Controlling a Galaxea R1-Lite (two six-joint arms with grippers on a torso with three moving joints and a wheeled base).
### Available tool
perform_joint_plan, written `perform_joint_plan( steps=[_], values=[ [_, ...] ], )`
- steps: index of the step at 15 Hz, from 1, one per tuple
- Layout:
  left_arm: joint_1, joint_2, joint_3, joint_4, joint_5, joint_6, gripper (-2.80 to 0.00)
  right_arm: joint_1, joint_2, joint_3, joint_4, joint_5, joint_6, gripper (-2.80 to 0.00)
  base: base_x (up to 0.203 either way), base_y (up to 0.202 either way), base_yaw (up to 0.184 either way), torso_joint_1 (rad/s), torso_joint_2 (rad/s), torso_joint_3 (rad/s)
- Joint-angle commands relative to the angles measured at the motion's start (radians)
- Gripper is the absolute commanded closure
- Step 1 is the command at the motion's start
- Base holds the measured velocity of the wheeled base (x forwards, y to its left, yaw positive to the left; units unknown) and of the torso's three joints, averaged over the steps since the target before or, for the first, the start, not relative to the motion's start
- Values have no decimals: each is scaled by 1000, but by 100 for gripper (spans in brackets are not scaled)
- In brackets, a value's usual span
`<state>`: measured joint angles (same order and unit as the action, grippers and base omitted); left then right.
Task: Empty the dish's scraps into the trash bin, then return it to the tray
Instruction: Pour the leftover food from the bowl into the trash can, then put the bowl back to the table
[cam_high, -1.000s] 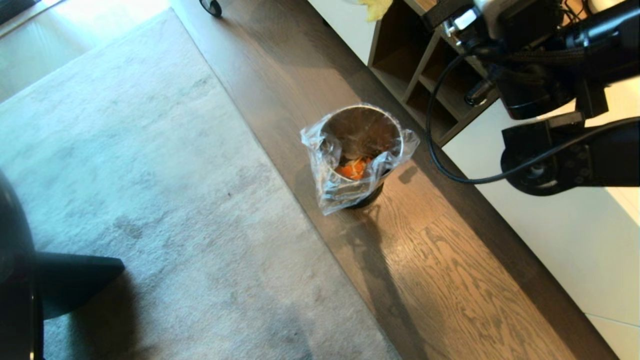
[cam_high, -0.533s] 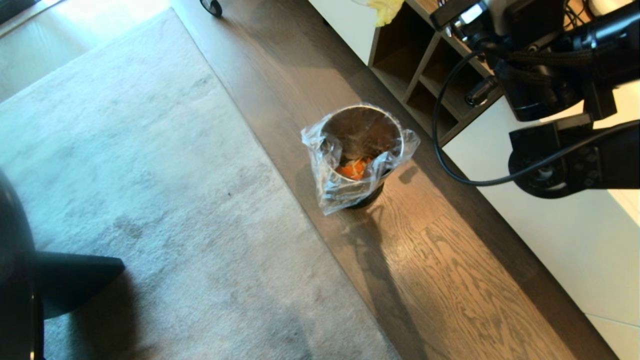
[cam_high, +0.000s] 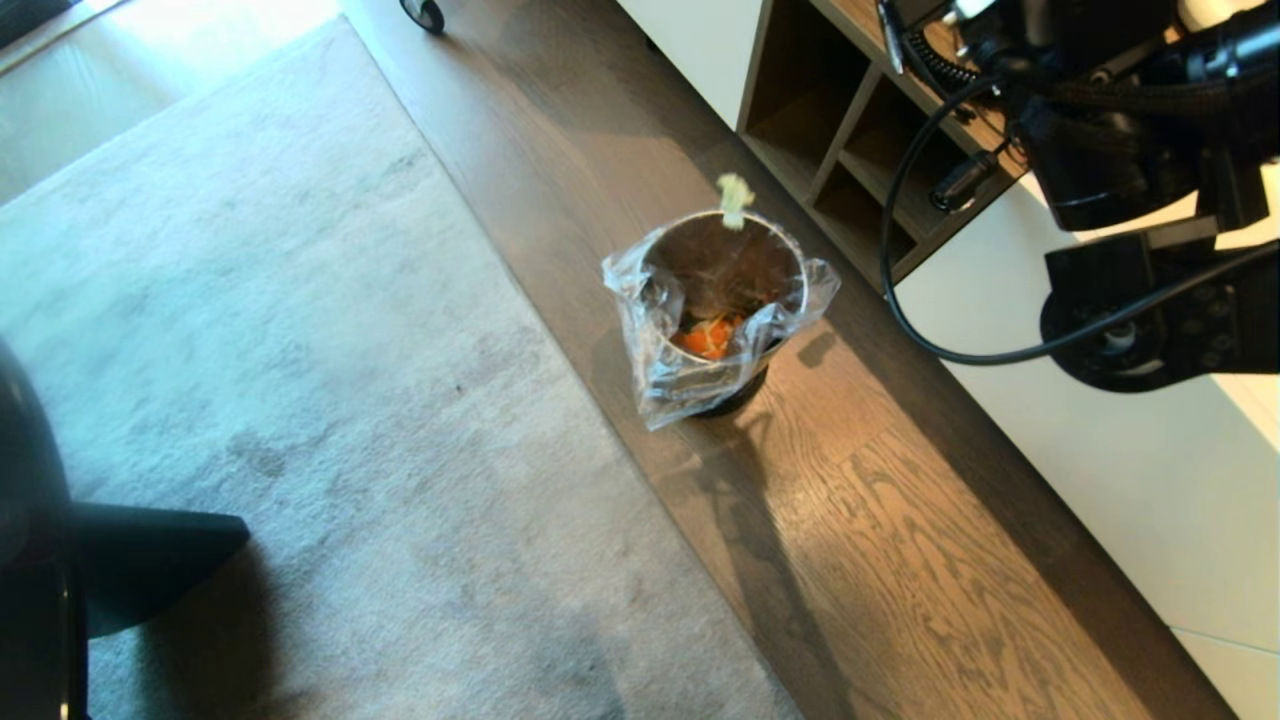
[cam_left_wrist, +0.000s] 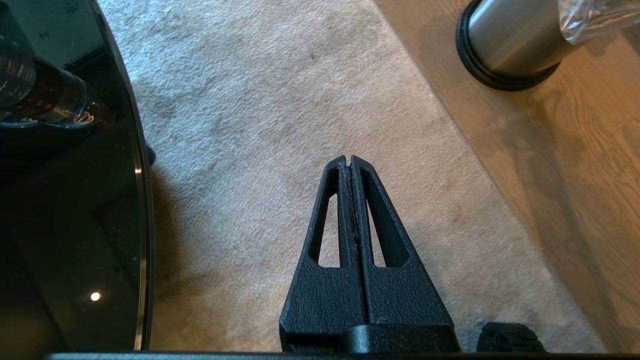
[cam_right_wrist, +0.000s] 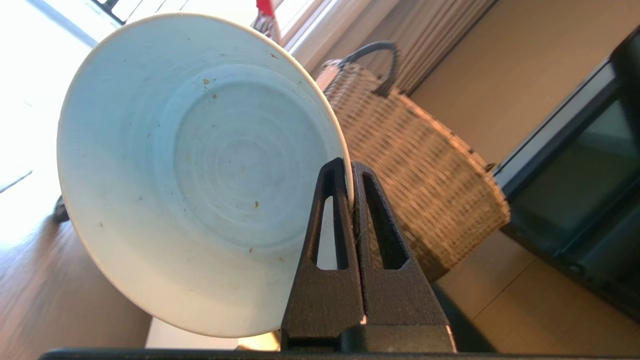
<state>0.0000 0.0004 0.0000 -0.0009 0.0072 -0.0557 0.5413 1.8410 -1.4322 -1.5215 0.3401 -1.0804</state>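
The right gripper (cam_right_wrist: 350, 167) is pinching the rim of the dish (cam_right_wrist: 200, 170), which is tipped on edge, its inside bare but for a few specks. The trash bin (cam_high: 722, 300) is standing on the wooden floor (cam_high: 900, 560) beside the rug's (cam_high: 300, 400) edge, with the scraps (cam_high: 708, 336) lying inside; one pale bit (cam_high: 734, 198) is showing just above its rim. The left gripper (cam_left_wrist: 350, 162) is hanging over the rug, fingers pressed together.

The trash bin (cam_high: 722, 300) stands on the wooden floor (cam_high: 900, 540), right of the rug (cam_high: 300, 400); scraps (cam_high: 708, 337) lie inside it.
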Motion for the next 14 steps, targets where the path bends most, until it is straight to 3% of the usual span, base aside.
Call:
perform_joint_plan(
  steps=[1,5,7,11,14],
  values=[
    [0,0,0,-1,0,-1,0,13,-30,-11,-45,10,-7,0,0,0,0,0,0,0],
    [0,0,0,-1,0,-1,0,16,-36,19,-45,8,-17,0,0,0,0,0,0,0],
    [0,0,0,-1,0,-1,0,14,-35,33,-40,-36,-16,0,0,0,0,0,0,0],
    [0,0,0,-1,0,-1,0,10,-36,157,-31,-300,20,0,0,0,0,0,0,0],
    [0,0,0,-1,0,-1,0,10,-55,293,13,-568,72,0,0,0,0,0,0,0]
  ],
)
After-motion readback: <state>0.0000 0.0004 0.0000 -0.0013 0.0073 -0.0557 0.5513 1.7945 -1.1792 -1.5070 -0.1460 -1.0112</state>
